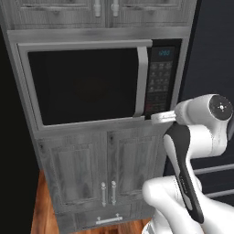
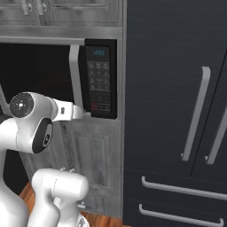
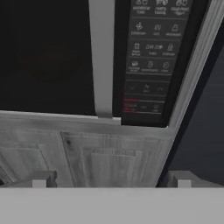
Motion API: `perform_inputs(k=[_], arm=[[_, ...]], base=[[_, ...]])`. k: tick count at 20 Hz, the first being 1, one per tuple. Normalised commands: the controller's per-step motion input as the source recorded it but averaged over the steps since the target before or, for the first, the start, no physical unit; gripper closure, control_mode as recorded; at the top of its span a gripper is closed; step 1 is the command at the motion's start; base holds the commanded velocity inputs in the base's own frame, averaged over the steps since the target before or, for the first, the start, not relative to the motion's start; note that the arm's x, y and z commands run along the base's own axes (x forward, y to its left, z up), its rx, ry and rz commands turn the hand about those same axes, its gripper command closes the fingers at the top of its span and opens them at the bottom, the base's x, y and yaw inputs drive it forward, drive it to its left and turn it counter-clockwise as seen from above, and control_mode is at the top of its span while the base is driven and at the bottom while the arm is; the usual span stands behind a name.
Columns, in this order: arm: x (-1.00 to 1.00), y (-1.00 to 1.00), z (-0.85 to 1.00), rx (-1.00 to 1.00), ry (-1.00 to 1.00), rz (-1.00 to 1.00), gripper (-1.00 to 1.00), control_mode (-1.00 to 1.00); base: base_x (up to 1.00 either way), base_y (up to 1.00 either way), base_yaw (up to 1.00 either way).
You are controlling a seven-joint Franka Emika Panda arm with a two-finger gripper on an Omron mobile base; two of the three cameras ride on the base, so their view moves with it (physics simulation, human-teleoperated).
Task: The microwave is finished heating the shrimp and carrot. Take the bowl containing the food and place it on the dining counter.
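The microwave [image 1: 87, 84] is built into grey cabinetry, and its black glass door is closed. Its vertical silver handle [image 1: 142, 82] stands left of the keypad [image 1: 160, 82] with the teal display. My gripper [image 3: 111, 181] is open, with nothing between the fingertips [image 3: 41, 179]. It points at the microwave's lower right corner, just below the handle [image 3: 103, 57] and the keypad [image 3: 151, 57]. The white arm [image 1: 192, 123] reaches in from the right, a short way from the door. The bowl, shrimp and carrot are hidden behind the dark glass. The dining counter is out of view.
Grey wooden cabinet doors [image 1: 91, 173] with silver handles sit under the microwave, and a drawer [image 1: 107, 219] lies below them. More cabinets [image 1: 105, 11] are above. A tall black fridge [image 2: 177, 111] with long silver handles stands right beside the microwave. The floor [image 1: 41, 205] is wood.
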Motion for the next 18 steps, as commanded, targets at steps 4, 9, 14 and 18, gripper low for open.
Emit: perform_inputs(k=[4,9,14,18], arm=[[0.11,0.01,0.5,0.0,-0.24,-0.02,-1.0,-1.0],[0.0,0.07,0.59,0.01,-0.28,0.0,-1.0,-1.0],[0.07,0.09,0.04,0.0,-0.28,0.0,-1.0,-1.0],[0.03,0.0,0.02,0.0,-0.27,0.0,-1.0,-1.0]], base=[[0.0,0.0,0.0],[0.0,0.0,0.0],[0.0,0.0,0.0],[0.0,0.0,0.0]])
